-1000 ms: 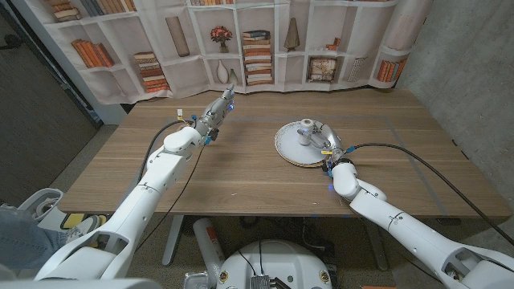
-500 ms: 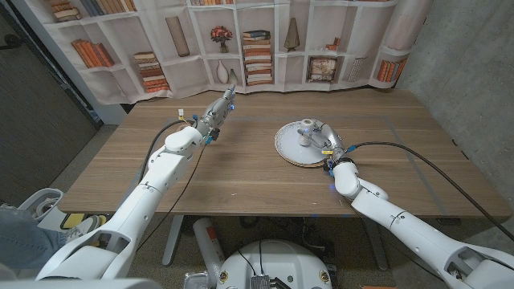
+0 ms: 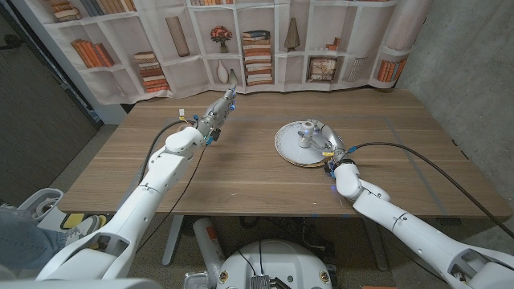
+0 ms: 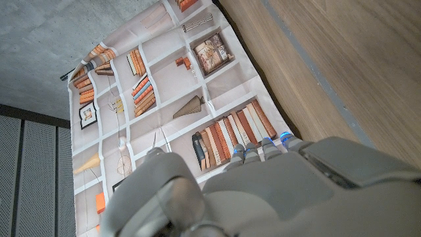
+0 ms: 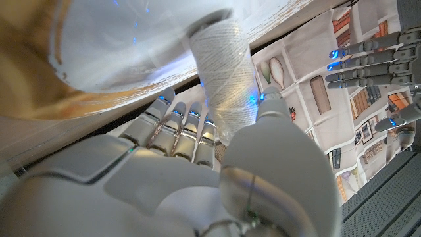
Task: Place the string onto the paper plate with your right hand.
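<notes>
Head view: the string (image 3: 306, 134), a white spool, stands upright on the paper plate (image 3: 287, 148), slightly toward 1 o'clock of the plate's centre. My right hand (image 3: 324, 142) sits over the plate's 3 o'clock rim, fingers reaching toward the spool. I judge the placing itself done and the release in hand. To do it well I would spread the fingers evenly and draw the hand out toward 4 o'clock, low and slow, so the spool is not tipped. The left hand (image 3: 218, 108) is held out toward 12 o'clock of the table (image 3: 241, 177), well apart from the plate.

Left wrist view: my left hand (image 4: 263, 191) shows its back, fingers side by side and straight, holding nothing.

Right wrist view: the string (image 5: 223, 72) stands between fingers (image 5: 181, 125) and thumb of my right hand (image 5: 197, 164), which flank it closely. Whether they are pinching it or are just clear, I cannot tell.
</notes>
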{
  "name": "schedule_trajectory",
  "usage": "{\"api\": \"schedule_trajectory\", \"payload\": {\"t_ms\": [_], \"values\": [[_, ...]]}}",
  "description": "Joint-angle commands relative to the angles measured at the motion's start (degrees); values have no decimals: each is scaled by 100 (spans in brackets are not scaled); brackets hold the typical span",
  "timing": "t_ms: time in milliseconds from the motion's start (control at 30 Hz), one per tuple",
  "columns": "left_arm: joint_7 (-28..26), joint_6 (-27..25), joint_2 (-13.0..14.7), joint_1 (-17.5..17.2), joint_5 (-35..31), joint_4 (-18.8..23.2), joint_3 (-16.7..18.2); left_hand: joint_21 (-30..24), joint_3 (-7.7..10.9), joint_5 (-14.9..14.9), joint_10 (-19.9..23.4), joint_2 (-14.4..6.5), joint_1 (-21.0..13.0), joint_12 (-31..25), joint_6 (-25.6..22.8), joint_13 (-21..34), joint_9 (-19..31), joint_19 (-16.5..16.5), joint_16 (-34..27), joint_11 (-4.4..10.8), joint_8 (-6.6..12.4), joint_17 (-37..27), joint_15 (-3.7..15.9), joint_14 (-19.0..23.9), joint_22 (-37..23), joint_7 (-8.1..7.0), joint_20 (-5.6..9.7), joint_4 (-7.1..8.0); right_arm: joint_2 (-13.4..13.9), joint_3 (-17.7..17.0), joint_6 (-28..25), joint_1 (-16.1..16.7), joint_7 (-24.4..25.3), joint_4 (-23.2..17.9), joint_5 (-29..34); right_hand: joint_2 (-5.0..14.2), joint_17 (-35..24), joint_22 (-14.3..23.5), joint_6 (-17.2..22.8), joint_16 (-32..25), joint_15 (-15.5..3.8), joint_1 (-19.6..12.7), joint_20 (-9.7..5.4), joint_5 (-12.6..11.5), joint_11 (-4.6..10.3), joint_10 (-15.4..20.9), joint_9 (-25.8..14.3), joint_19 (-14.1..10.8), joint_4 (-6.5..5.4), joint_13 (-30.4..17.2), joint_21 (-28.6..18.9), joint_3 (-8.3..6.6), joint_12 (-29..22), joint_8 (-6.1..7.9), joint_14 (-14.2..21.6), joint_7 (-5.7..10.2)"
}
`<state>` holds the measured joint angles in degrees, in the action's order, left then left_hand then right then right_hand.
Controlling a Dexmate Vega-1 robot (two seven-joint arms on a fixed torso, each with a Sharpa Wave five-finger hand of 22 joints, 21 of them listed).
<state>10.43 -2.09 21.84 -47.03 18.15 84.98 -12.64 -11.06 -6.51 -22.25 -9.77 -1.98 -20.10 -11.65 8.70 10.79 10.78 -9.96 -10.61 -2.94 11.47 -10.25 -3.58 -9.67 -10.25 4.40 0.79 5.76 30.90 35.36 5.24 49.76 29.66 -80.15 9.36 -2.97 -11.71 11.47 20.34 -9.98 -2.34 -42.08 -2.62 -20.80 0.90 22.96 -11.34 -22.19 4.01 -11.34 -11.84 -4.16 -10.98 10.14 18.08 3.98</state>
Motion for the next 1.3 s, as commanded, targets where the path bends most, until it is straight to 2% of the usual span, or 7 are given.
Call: {"api": "schedule_trajectory", "payload": {"t_ms": [33,200,600,733,867,1300], "values": [[-39,-42,12,-50,-1,96,-10,-50,-46,-22,-29,-46,-26,-16,-2,14,17,-497,-18,8,1,-26,-15,-266,-28,-13,-49,13,95,-33,-57,77,-51,-145,5,-26,-14,1,-120,-14,21,126,28,-64,-39,-98,-8,113,-32,-13,29,63,23,5,-109,-13],[-13,-13,0,-32,9,51,-25,-50,-51,-22,-25,-48,-29,-17,0,14,17,-497,-18,6,0,-26,-14,-267,-28,-19,-49,13,151,-62,-104,143,-43,-297,28,-57,-14,2,-191,-22,57,197,54,-87,-97,-143,-8,135,-60,-14,27,106,12,7,-160,-37],[-14,17,-16,-11,4,-15,-30,-51,-63,-22,-34,-54,-33,-14,5,14,17,-498,-18,3,-3,-26,-22,-266,-28,-23,-51,13,196,-94,-177,189,-56,-466,80,-106,-13,3,-243,-52,94,326,101,-125,-119,-165,-8,169,-113,-14,25,182,-19,27,-173,-64],[-30,-7,-2,-30,7,29,-15,-51,-66,-22,-35,-57,-35,-14,6,14,17,-498,-16,6,-3,-26,-23,-270,-28,-18,-51,13,205,-104,-81,190,-97,-475,48,-123,-13,4,-252,-61,103,374,111,-138,-138,-179,-8,178,-133,-14,23,210,-25,35,-174,-72],[-19,9,1,-25,9,9,-12,-52,-71,-22,-36,-59,-37,-14,3,14,17,-499,-17,6,-2,-26,-24,-270,-28,-19,-51,13,225,-134,11,220,-158,-551,-13,-155,-13,4,-227,-88,130,487,136,-168,-198,-126,-6,182,-182,-14,14,272,-68,65,-147,-150],[52,65,-14,23,35,-101,-9,-49,-84,-22,-39,-67,-43,-13,12,14,17,-509,-13,-7,-6,-26,-36,-280,-28,-25,-62,13,234,-255,223,288,-270,-699,-163,-164,-15,6,-216,-107,177,668,190,-206,-219,-103,-4,198,-272,-13,5,354,-101,87,-142,-215]]}}
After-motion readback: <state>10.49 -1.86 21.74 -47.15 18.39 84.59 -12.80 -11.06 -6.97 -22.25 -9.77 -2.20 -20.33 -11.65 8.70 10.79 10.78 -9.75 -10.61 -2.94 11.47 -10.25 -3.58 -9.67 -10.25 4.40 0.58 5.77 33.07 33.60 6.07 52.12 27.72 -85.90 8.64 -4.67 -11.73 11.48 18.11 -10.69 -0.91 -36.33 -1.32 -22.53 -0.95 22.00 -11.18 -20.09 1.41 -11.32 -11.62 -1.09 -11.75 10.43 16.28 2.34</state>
